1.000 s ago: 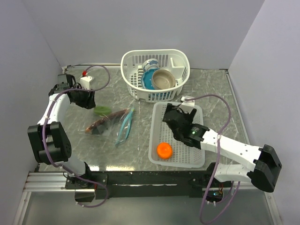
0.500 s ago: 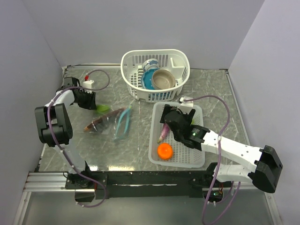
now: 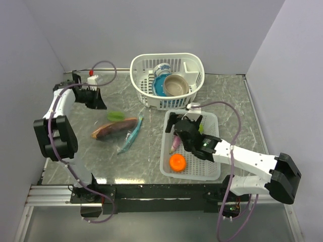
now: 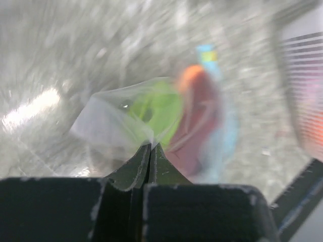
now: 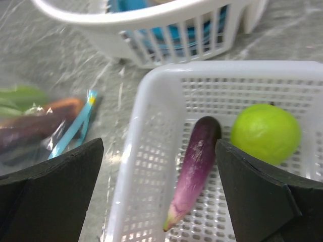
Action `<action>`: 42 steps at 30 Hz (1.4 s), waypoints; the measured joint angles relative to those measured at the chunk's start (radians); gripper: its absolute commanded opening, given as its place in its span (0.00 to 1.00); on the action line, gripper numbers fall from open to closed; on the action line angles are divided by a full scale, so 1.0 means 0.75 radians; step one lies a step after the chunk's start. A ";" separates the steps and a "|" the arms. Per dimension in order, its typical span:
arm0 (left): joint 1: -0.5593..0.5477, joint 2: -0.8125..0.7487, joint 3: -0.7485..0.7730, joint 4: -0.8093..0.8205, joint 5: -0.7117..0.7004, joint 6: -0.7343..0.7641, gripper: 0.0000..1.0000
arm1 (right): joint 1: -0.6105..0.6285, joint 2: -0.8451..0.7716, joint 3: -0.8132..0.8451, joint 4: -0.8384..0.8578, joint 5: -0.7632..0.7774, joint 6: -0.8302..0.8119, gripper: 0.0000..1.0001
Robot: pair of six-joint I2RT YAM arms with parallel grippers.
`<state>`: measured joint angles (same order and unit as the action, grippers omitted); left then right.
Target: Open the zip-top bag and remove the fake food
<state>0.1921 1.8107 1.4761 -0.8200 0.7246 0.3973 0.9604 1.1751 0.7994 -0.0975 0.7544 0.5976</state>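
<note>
The zip-top bag (image 3: 120,129) lies left of centre, its teal zip strip (image 3: 129,136) toward the tray. Inside it are fake food pieces: a green one (image 3: 116,116) and a long reddish one (image 3: 114,127). My left gripper (image 3: 100,104) is shut on the bag's clear far-left corner (image 4: 128,118), with the green piece (image 4: 162,108) just beyond the jaws. My right gripper (image 3: 182,131) hangs open over the white mesh tray (image 3: 212,171). A purple aubergine (image 5: 194,171), a green fruit (image 5: 265,132) and an orange ball (image 3: 177,162) lie in the tray.
A white basket (image 3: 144,91) holding a blue bowl (image 3: 159,85) and a tan bowl (image 3: 176,84) stands at the back, close to the tray's far edge. Grey walls close in left, right and behind. A small white camera with a red plug (image 3: 92,78) sits on my left gripper.
My left gripper closed on the bag's corner. The aubergine came into sight in the tray under my open right gripper.
</note>
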 measured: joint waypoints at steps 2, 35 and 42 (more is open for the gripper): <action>-0.010 -0.070 0.058 -0.068 0.063 0.001 0.01 | 0.025 0.053 0.001 0.055 -0.027 -0.024 1.00; -0.249 0.041 -0.333 0.395 -0.668 0.119 0.01 | 0.103 0.695 0.264 0.477 -0.541 -0.449 0.88; -0.308 0.035 -0.394 0.451 -0.703 0.156 0.01 | 0.122 0.687 0.265 0.456 -0.469 -0.470 0.89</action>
<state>-0.0391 1.8366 1.1809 -0.4820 0.1970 0.5144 1.0515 1.6905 0.9981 0.2443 0.4026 0.2451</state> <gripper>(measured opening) 0.018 0.890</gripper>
